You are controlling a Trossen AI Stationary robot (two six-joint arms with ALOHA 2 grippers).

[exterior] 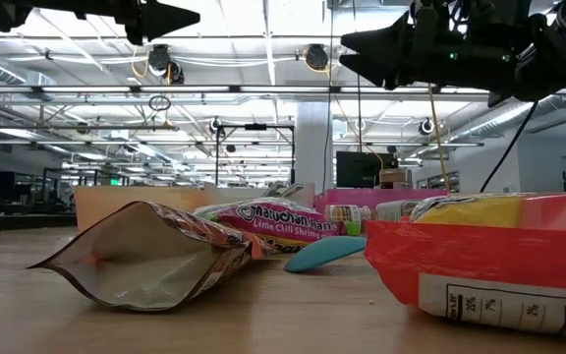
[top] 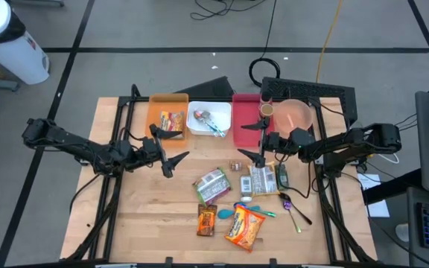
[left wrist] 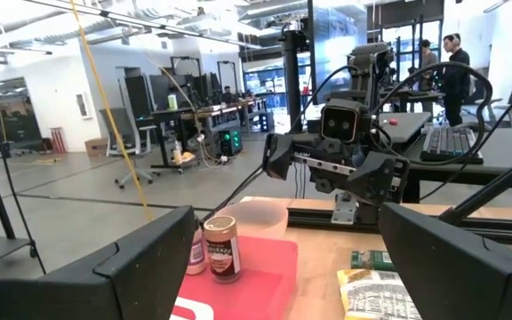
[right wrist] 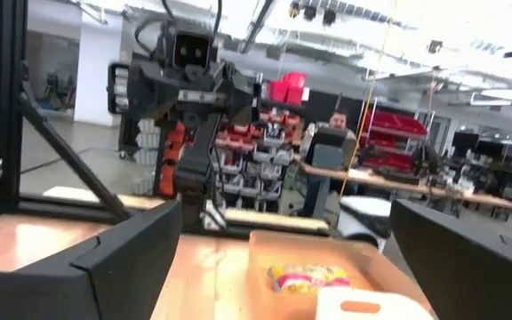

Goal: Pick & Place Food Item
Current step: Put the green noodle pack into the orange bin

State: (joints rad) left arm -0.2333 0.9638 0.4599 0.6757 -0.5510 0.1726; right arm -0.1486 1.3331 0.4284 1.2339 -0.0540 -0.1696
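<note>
Several food packets lie flat on the wooden table [top: 125, 216]: a pink-and-green noodle packet [top: 212, 184], a brown candy packet [top: 206, 220], an orange chip bag [top: 244, 228] and a clear packet [top: 261, 179]. My left gripper [top: 176, 149] hangs open above the table, left of the packets. My right gripper [top: 247, 141] hangs open facing it, over the red bin's near edge. Nothing is between either pair of fingers. In the low view both grippers [exterior: 165, 18] [exterior: 381, 44] stay high above the packets.
Along the far edge stand an orange bin [top: 157, 112] with a snack, a white bin [top: 199, 128] with utensils, a red bin [top: 244, 104] with a can [left wrist: 222, 249] and a pink bowl [top: 296, 115]. Spoons [top: 238, 212] [top: 293, 208] lie among the packets. People stand beyond the table [right wrist: 332, 133].
</note>
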